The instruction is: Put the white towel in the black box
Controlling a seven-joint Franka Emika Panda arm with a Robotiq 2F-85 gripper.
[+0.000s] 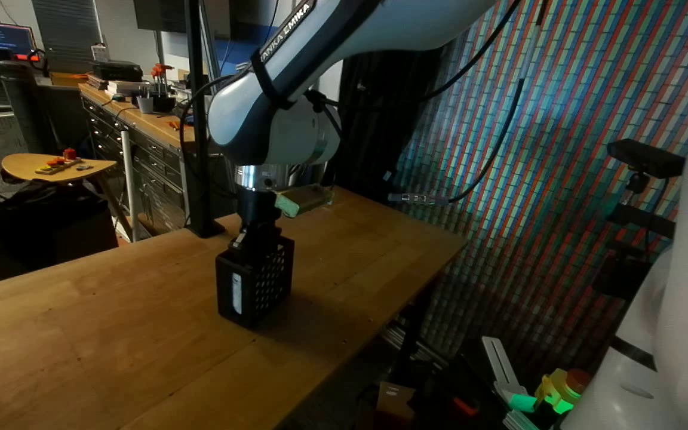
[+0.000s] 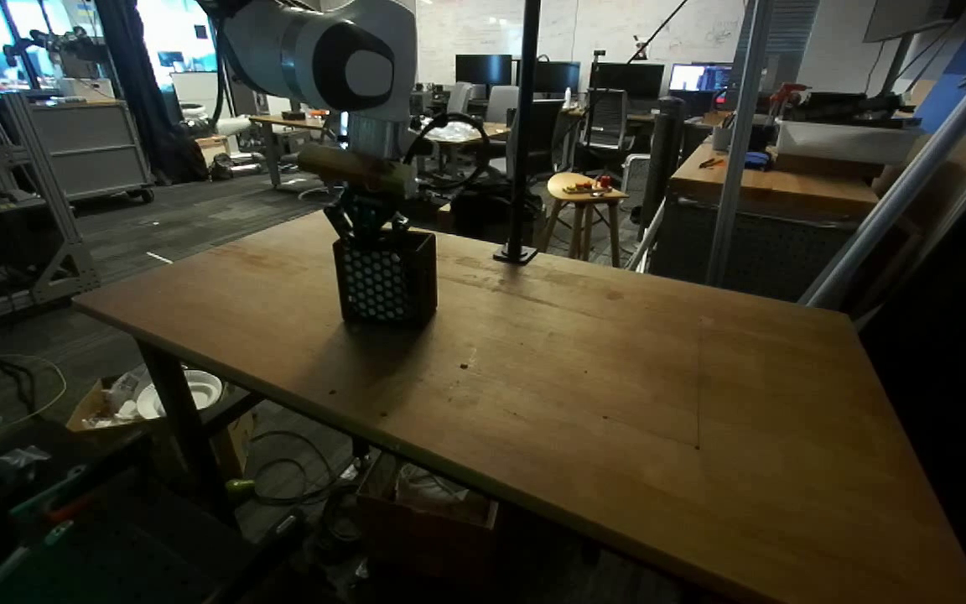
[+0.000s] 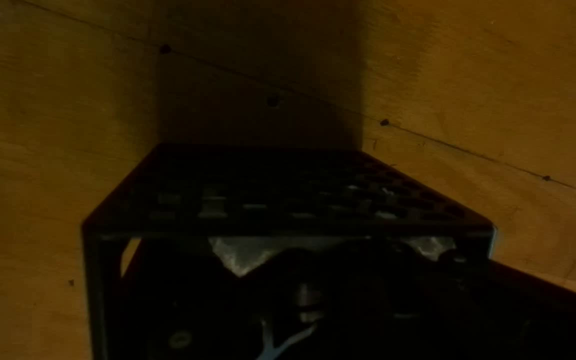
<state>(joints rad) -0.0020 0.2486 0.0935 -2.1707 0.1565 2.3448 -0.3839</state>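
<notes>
The black box (image 1: 272, 280) stands upright on the wooden table, with holes in its walls. It also shows in an exterior view (image 2: 423, 281) and at the bottom of the wrist view (image 3: 288, 232). The white towel (image 1: 236, 292) is inside the box and shows through a side slot. White shows through the holes in an exterior view (image 2: 376, 294), and part of the towel shows under the rim in the wrist view (image 3: 243, 255). My gripper (image 1: 260, 242) points down into the box opening, as an exterior view (image 2: 370, 222) also shows. Its fingertips are hidden and too dark to read.
The wooden table (image 2: 617, 369) holds the box near its far side in an exterior view. A black post (image 1: 197, 149) rises from the table edge, behind the arm. A green and yellowish bar (image 2: 349, 172) sits on the wrist above the gripper.
</notes>
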